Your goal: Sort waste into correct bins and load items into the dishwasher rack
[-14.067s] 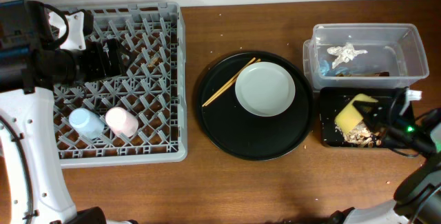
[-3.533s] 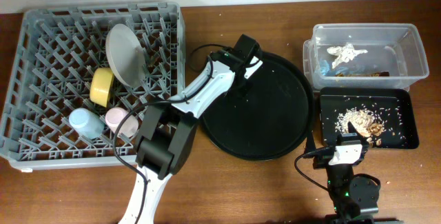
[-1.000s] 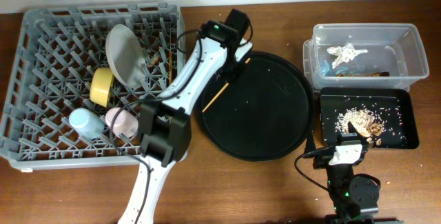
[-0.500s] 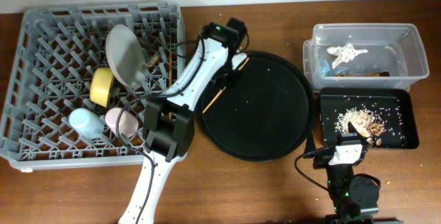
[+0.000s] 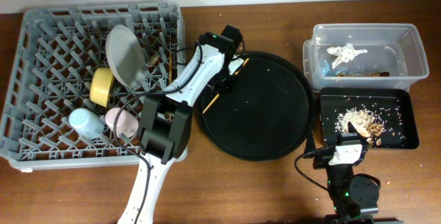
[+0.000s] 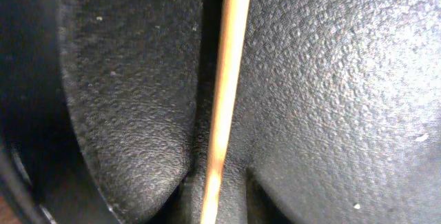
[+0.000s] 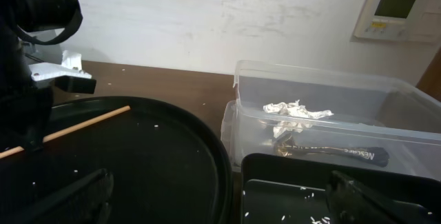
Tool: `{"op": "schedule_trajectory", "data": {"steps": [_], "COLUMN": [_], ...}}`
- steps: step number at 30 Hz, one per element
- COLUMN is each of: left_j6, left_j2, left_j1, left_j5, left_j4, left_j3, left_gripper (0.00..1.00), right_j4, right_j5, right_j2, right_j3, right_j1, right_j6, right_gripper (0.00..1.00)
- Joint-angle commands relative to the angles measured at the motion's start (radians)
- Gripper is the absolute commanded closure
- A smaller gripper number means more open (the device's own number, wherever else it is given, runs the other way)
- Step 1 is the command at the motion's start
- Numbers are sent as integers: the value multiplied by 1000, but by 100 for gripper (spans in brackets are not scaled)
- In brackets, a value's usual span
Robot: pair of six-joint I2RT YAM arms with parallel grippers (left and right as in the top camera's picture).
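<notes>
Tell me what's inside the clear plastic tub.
A crumpled white tissue and a long wrapper lie in the clear plastic tub. Anything beneath the tissue is covered.

The large square grey plastic rack (image 5: 103, 8) at left holds the pale round plate (image 5: 124, 53), the yellow bowl (image 5: 102, 86) just left of it, and the small blue cup (image 5: 84, 122) and small pink cup (image 5: 118, 120) side by side in front. The big round black tray (image 5: 269, 114) sits centre, with one thin wooden chopstick (image 5: 210, 100) at its left rim. At right, the clear plastic tub (image 5: 413, 52), holding the crumpled white tissue (image 5: 346, 53), sits behind the shallow black rectangular tray (image 5: 410, 124), which bears the food scraps (image 5: 362, 119).
</notes>
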State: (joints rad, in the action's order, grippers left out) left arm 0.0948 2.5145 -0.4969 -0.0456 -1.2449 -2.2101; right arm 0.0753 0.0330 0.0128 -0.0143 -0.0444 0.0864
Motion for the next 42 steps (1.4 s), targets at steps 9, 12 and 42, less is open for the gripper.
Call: {"op": "schedule_trajectory", "data": {"steps": [9, 12, 42], "left_j6": [-157, -275, -270], "left_j2": [-174, -214, -965], "left_j1": [84, 182, 310], "left_j5": [-98, -37, 130], "left_j4": [-263, -305, -443], "left_j3": [-322, -342, -147], "left_gripper": [100, 100, 26], "right_j4": [3, 3, 3], "right_j5": [-2, -2, -2], "right_j2": [-6, -6, -6], "right_j3": [9, 9, 9], "right_j1": [5, 5, 5], "right_j6": [3, 3, 3], "right_gripper": [2, 1, 2]}}
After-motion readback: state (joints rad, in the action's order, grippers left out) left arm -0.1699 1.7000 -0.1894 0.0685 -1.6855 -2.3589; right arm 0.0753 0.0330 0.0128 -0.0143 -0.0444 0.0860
